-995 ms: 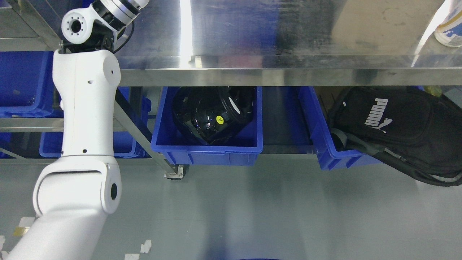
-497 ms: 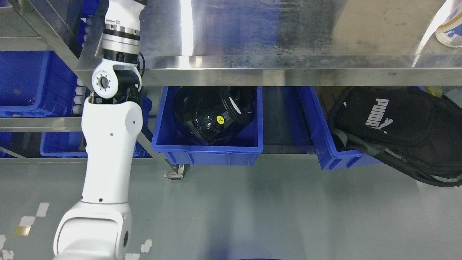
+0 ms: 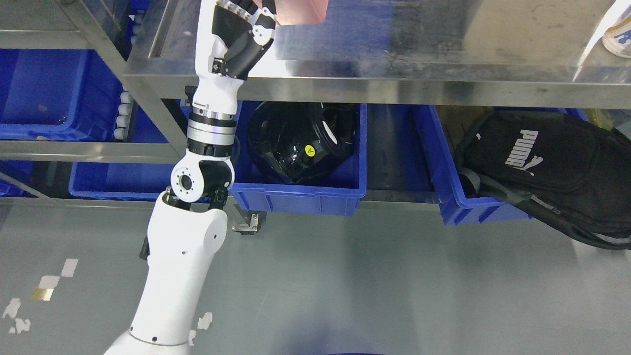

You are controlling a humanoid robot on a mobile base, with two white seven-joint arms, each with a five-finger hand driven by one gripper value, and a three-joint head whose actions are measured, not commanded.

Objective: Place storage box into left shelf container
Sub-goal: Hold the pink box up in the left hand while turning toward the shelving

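A pink storage box (image 3: 301,12) shows only as its lower part at the top edge, over the steel shelf top (image 3: 419,44). My left hand (image 3: 242,19) is raised right beside the box's left side, cut off by the picture's edge; whether it grips the box is hidden. Its white arm (image 3: 182,256) rises from the bottom left. On the left shelf stand a blue container (image 3: 39,93) on the upper level and another blue container (image 3: 113,185) lower down. The right hand is out of the picture.
Under the steel shelf a blue bin (image 3: 300,195) holds a black helmet (image 3: 300,143). Another blue bin (image 3: 468,212) to the right carries a black bag (image 3: 547,162). A slanted steel post (image 3: 148,98) divides the two shelves. A white bottle (image 3: 618,29) stands top right.
The camera has shifted a little. My left arm has swung to the right and drawn back, so the hand and the pink box now show at the top edge.
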